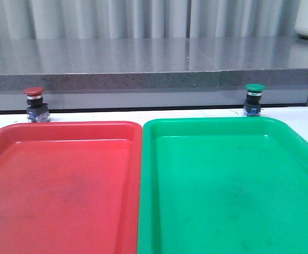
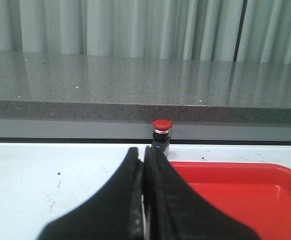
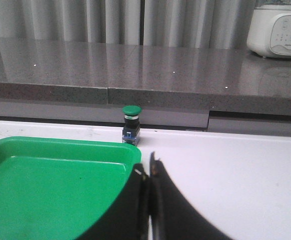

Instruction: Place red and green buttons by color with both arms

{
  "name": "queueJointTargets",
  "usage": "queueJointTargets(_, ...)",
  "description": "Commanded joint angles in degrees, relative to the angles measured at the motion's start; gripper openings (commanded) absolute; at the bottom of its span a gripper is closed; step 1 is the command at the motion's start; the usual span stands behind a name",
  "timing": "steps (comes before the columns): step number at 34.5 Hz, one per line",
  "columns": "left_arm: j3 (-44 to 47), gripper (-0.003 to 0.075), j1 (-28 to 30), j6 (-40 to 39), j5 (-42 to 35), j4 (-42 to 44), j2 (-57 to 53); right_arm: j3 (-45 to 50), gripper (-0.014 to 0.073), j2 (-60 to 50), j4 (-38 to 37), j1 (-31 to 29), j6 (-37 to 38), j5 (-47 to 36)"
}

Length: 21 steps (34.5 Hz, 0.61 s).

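Behind the red tray (image 1: 59,174), the red button (image 1: 34,104) stands upright on the surface, straight ahead of the left fingers (image 2: 143,172), pressed together and empty. Behind the green tray (image 1: 228,180), the green button (image 1: 254,99) stands ahead of the right fingers (image 3: 146,177), likewise closed, empty.

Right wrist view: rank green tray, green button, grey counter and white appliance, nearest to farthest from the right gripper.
1. green tray, beside the shut right gripper.
2. green button, upright just behind the tray's far rim.
3. grey counter, behind the button.
4. white appliance, on the counter's far corner.
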Motion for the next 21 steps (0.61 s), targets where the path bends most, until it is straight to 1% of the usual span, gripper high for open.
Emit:
queueJointTargets(1,1.4,-0.002,0.1,-0.3,-4.6,-0.5,-0.9,-0.3,-0.0069,-1.0,-0.8,-0.3,0.0,-4.5)
queueJointTargets(17,1.4,-0.002,0.1,-0.3,-4.6,-0.5,-0.9,-0.3,-0.0069,-1.0,-0.8,-0.3,0.0,-5.1)
queueJointTargets(21,1.3,-0.002,0.1,-0.3,-6.9,-0.5,-0.9,-0.4,-0.0069,-1.0,-0.8,-0.3,0.0,-6.8)
